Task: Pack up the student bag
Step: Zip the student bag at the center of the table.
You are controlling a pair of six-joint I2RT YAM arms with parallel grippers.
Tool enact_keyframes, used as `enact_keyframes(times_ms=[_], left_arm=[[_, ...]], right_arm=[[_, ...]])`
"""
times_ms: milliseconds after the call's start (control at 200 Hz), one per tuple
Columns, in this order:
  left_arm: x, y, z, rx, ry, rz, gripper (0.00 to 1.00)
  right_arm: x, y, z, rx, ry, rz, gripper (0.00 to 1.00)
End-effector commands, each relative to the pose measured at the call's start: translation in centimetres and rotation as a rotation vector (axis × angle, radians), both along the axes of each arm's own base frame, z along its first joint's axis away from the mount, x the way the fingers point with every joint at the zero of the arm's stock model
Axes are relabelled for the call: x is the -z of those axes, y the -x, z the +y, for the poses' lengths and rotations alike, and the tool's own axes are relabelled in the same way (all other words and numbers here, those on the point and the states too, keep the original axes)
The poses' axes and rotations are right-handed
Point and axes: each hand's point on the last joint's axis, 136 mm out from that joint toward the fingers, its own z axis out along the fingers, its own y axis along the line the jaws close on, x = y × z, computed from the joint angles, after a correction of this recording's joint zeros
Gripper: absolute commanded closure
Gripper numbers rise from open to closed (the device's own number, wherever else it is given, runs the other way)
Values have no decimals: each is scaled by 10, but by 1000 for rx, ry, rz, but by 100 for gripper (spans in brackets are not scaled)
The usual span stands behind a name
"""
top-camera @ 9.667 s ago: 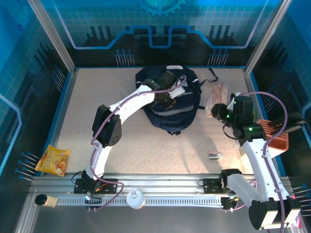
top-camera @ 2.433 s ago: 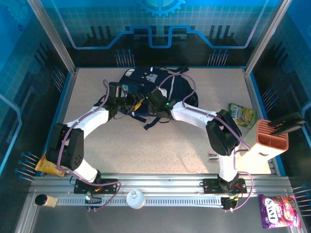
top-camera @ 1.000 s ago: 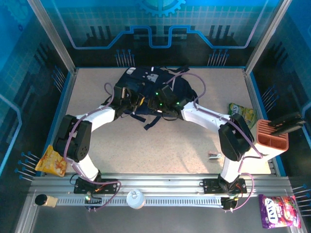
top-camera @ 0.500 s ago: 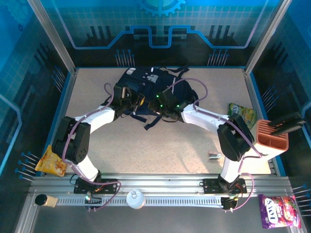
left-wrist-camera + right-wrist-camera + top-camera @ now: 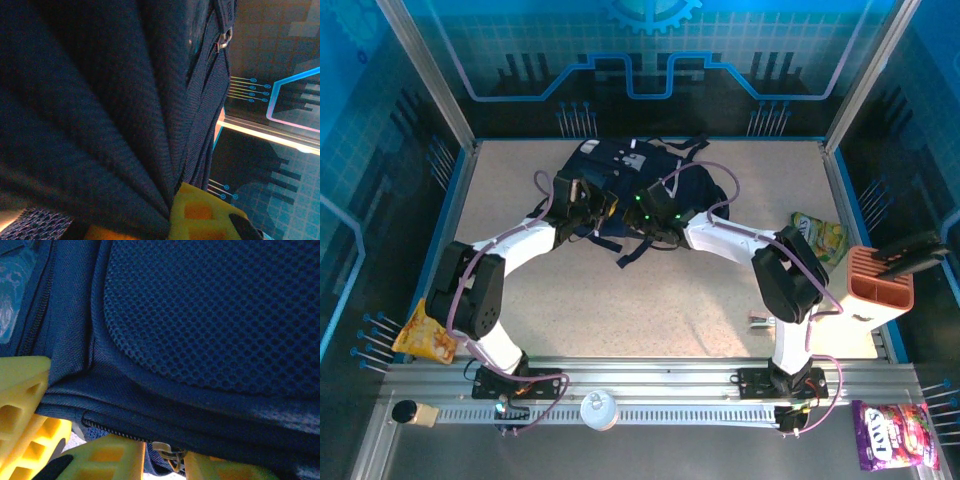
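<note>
The student bag [image 5: 620, 165] lies at 12 o'clock on the table [image 5: 650, 310], close under the far wall, its loose black straps trailing towards the centre. Both arms reach in over its near edge. The left gripper [image 5: 590, 207] sits at the bag's 8 o'clock corner; in the left wrist view navy cloth is gathered into pleats that run down into its yellow fingers [image 5: 200, 212] — it is clamped on a fold of the bag. The right gripper [image 5: 648, 215] is at the bag's 6 o'clock edge; its yellow fingers [image 5: 25, 385] lie on either side of a zipped seam below the mesh panel, but whether they are actually pinching it I cannot tell. The middle and near table is bare and open. At the margins are a yellow snack packet [image 5: 425, 332] at 8 o'clock against the left rail, a green packet [image 5: 820, 238] at 3 o'clock, an orange holder [image 5: 880, 285] just beyond it at the right edge, and a small dark item [image 5: 760, 320] at 4 o'clock.
</note>
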Motion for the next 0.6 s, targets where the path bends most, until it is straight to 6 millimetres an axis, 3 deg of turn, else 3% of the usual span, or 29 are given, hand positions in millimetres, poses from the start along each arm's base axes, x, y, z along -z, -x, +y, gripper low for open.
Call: enact_keyframes(times_ms=[0, 310, 465, 595], left_arm=[[-50, 6, -18, 81, 51, -126, 100], [-38, 4, -6, 57, 6, -111, 100], [-31, 0, 3, 49, -16, -106, 100], [-27, -2, 5, 53, -25, -104, 100]], right_arm=[[-16, -21, 5, 26, -46, -75, 76], [-20, -13, -22, 30, 8, -73, 95], [-15, 10, -44, -60, 78, -42, 96], [2, 32, -70, -106, 147, 12, 96]])
